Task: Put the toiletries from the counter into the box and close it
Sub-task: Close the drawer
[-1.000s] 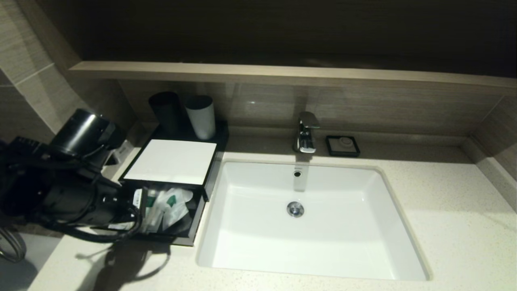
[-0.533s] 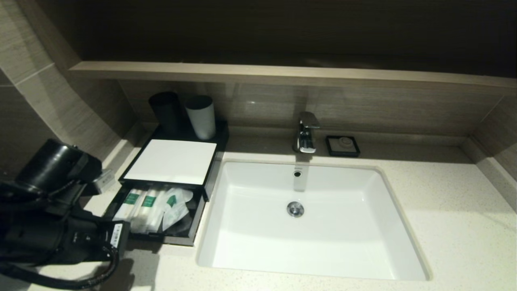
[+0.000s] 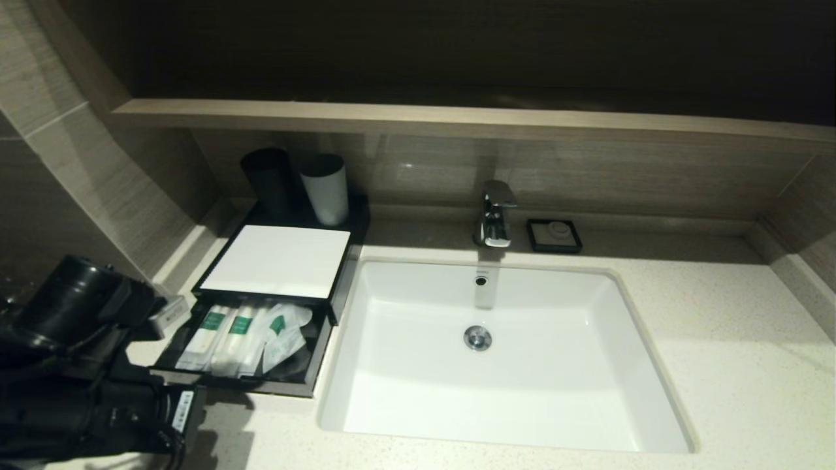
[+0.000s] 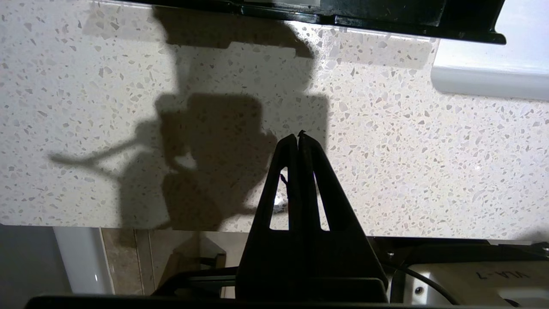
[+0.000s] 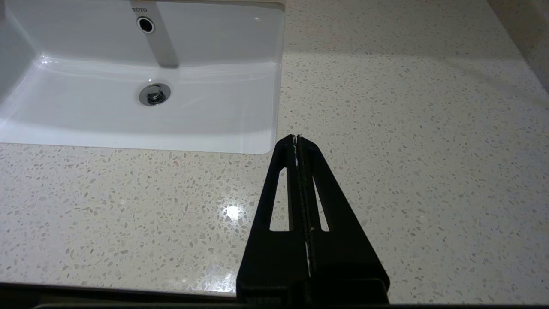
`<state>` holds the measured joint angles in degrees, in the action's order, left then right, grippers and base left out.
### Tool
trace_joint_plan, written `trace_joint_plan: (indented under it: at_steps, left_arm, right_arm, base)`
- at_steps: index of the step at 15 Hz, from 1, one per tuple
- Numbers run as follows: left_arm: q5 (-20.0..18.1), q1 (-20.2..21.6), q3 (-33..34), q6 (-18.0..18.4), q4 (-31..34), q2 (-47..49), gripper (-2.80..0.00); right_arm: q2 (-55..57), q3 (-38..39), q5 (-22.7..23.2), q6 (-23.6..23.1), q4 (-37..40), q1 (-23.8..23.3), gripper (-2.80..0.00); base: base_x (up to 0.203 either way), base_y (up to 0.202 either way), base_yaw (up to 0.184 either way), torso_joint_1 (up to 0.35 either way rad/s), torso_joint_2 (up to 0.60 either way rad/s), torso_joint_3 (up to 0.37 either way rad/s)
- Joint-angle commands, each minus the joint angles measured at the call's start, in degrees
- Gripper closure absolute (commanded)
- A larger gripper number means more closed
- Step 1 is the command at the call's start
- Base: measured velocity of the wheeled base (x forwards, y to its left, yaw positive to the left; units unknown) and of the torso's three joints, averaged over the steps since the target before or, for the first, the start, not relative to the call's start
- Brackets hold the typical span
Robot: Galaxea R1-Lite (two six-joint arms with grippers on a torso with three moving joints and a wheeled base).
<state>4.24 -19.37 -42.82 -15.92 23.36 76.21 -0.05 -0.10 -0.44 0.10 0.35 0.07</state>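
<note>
We see the toiletries (image 3: pixel 245 333), slim white packets with green labels and a crinkled clear sachet, lying side by side in the open drawer (image 3: pixel 297 385) of the black box (image 3: pixel 339 287), which stands on the counter (image 3: pixel 718 365) just beside the sink (image 3: pixel 496 359). We judge them light, soft and slippery in their wrappers, easily crushed or snagged, so any that needed shifting would be best pinched across the middle of a packet. The drawer itself looks stiff and light; we would push squarely on its front lip, near the middle, since an off-centre shove could skew it or slide the whole box toward the wall. The white lid panel (image 3: pixel 277 260) above it is flat, with two cups (image 3: pixel 300 183) standing behind. No loose packets show on the counter, so closing seems to be what remains. Our left gripper (image 4: pixel 298 136) hangs over bare speckled counter just in front of the drawer's lip, fingers pressed together and holding nothing. Our right gripper (image 5: pixel 297 137) hovers over the counter near the sink's front corner, well apart from the box, its fingers likewise together and empty.
</note>
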Motion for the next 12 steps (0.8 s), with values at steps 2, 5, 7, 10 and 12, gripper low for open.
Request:
trace_joint_plan:
  at_steps: [2, 5, 7, 10, 12]
  left_arm:
    - [0.14, 0.03, 0.63, 0.06, -1.09, 2.47, 0.00]
    - [0.16, 0.03, 0.63, 0.36, -1.55, 4.49, 0.00]
    - [0.16, 0.45, 0.70, 0.36, -1.56, 5.98, 0.00]
    - [0.16, 1.55, 0.92, 0.55, -2.90, 7.53, 0.00]
    - [0.16, 1.96, 1.42, 1.06, -4.10, 8.53, 0.00]
  right_arm:
    - [0.05, 0.01, 0.00, -0.01, 0.00, 0.01, 0.00]
    - [0.05, 0.01, 0.00, -0.01, 0.00, 0.01, 0.00]
    - [0.05, 0.01, 0.00, -0.01, 0.00, 0.01, 0.00]
    - [0.05, 0.01, 0.00, -0.01, 0.00, 0.01, 0.00]
    - [0.05, 0.01, 0.00, -0.01, 0.00, 0.02, 0.00]
  base:
    - [0.000, 0.000, 0.000, 0.000, 0.00, 0.000]
    - [0.000, 0.000, 0.000, 0.000, 0.00, 0.000]
    - [0.000, 0.000, 0.000, 0.000, 0.00, 0.000]
    - [0.000, 0.000, 0.000, 0.000, 0.00, 0.000]
    - [0.000, 0.000, 0.000, 0.000, 0.00, 0.000]
